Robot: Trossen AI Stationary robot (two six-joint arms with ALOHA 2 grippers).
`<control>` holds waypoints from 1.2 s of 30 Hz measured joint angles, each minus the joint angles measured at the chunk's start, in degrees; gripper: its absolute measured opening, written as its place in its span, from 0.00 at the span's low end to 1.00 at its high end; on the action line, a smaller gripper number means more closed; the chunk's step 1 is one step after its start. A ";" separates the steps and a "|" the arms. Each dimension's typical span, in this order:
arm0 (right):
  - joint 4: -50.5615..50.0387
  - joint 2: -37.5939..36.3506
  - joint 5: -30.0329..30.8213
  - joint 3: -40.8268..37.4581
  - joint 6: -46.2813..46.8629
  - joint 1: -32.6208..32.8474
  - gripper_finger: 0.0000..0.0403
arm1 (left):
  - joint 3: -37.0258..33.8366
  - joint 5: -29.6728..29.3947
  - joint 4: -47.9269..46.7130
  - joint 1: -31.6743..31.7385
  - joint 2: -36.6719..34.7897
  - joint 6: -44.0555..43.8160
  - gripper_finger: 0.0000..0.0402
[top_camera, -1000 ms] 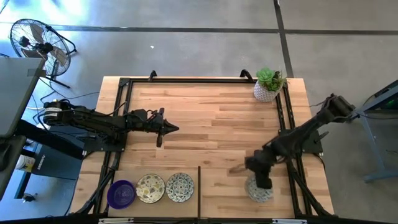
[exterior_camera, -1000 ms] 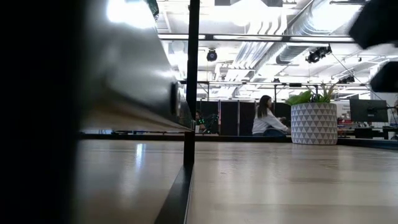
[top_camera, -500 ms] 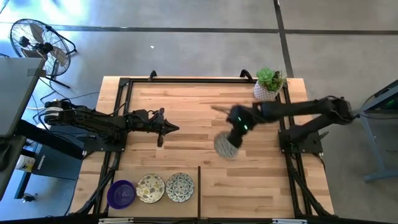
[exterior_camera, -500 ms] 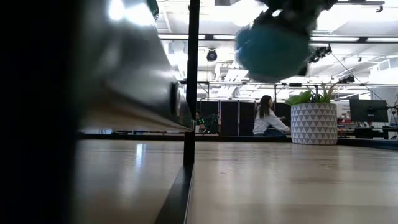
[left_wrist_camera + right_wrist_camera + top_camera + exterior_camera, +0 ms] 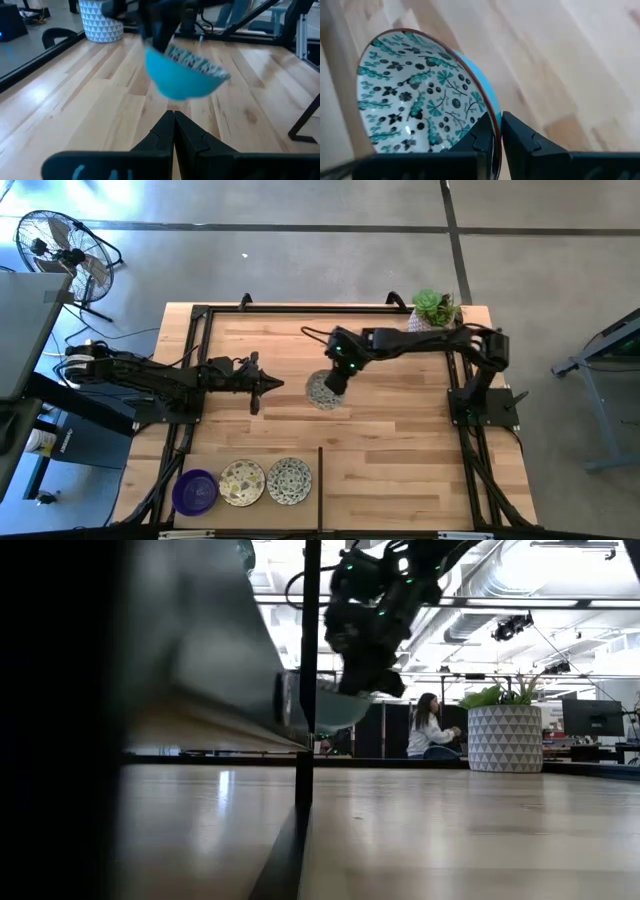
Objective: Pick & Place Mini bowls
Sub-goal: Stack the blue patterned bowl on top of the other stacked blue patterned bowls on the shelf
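1. Right gripper: reached out over the middle of the table, fingers pinching the rim of a patterned mini bowl. The right wrist view has one finger inside the rim and one outside.
2. Carried bowl: cream inside with a teal-green floral pattern, bright blue outside, thin dark red rim. It hangs clear of the wood, tilted; the low view shows it in the air under the gripper.
3. Left gripper: stretched in from the table's left side, just beside the carried bowl, fingers pressed together and holding nothing. In its wrist view the fingers meet at a point, with the blue bowl directly ahead.
4. Front edge, left of the dark divider bar, a row of three: purple bowl, cream floral bowl, grey-green floral bowl, each just beside the next.
5. White pot with green plant: far right corner.
6. Person, seated in the room beyond the table.
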 joint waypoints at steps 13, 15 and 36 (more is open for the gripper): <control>4.40 10.03 1.11 7.37 -0.07 -0.31 0.08 | -0.71 0.00 -1.86 -0.02 -2.46 0.20 0.00; 4.82 10.29 0.71 7.37 0.57 -0.35 0.09 | -0.71 0.00 -1.78 -0.02 -2.46 0.20 0.00; 7.94 12.29 3.53 6.94 3.06 1.78 0.20 | -0.71 0.52 -1.30 -0.05 -2.48 0.13 0.00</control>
